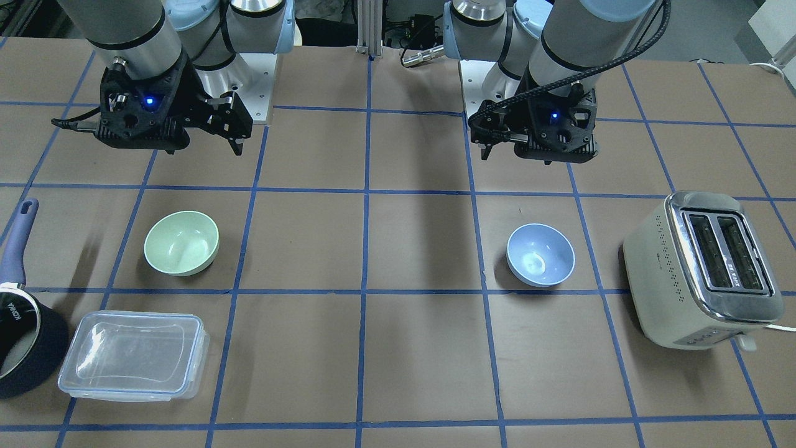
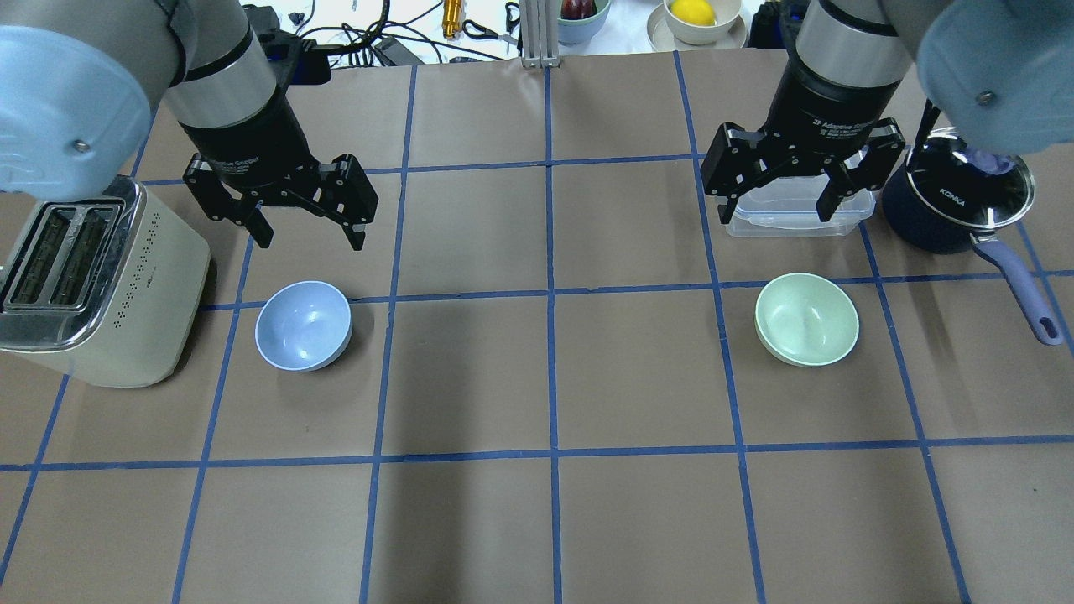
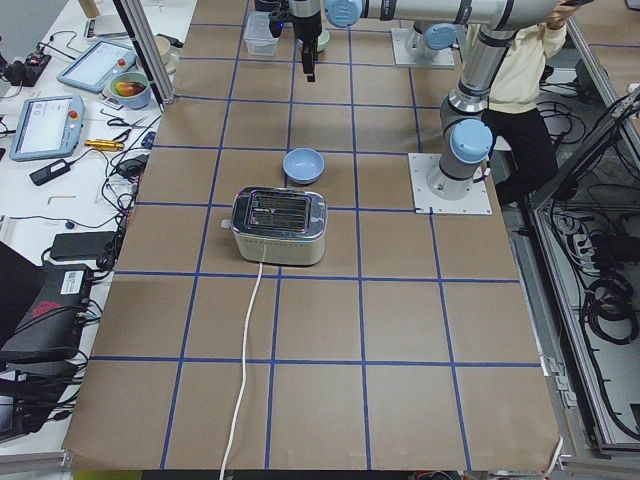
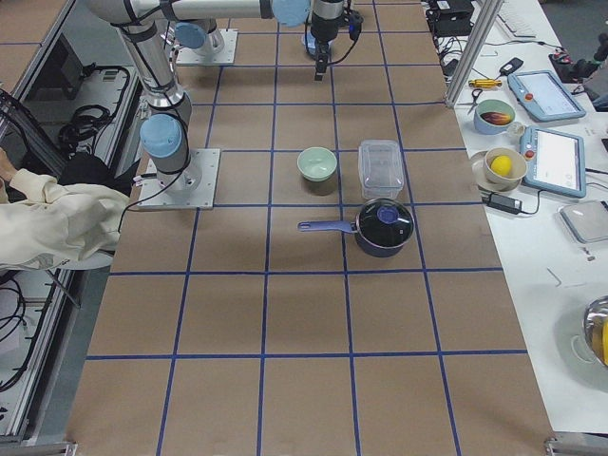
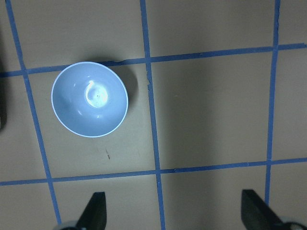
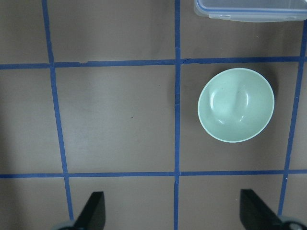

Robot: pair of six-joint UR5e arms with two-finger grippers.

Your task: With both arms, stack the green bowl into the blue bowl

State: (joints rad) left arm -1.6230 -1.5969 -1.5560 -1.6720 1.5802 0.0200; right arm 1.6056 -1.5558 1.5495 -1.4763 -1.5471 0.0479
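- Blue bowl (image 2: 303,325) upright and empty on the brown table (image 2: 554,520), on the robot's left half, just beside the toaster (image 2: 101,285) but not touching it.
- Left gripper (image 2: 309,239) raised above the table, fingers spread wide, holding nothing. Not over the bowl, which lies off to one side and clear of both fingers.
- Green bowl (image 2: 807,319) upright and empty on the robot's right half, well apart from the blue bowl.
- Right gripper (image 2: 776,216) also raised, fingers spread wide, holding nothing. Clear of the green bowl, no contact.
- Left wrist view: straight down into the blue bowl at upper left, with two dark fingertips (image 5: 95,211) at the bottom edge far apart. No other view gives so plain a measure of the offset.
- Right wrist view: the same for the green bowl, here at upper right, with a corner of the clear lidded container (image 1: 134,364) just beyond it.
- Overhead view: container half hidden behind the right gripper. Front view: container whole, near the green bowl and just beside the dark saucepan (image 4: 385,226).
- Right side view: saucepan lid on, blue handle pointing toward the robot's side.
- Left side view only: white cord (image 3: 248,340) trailing from the toaster across the table.
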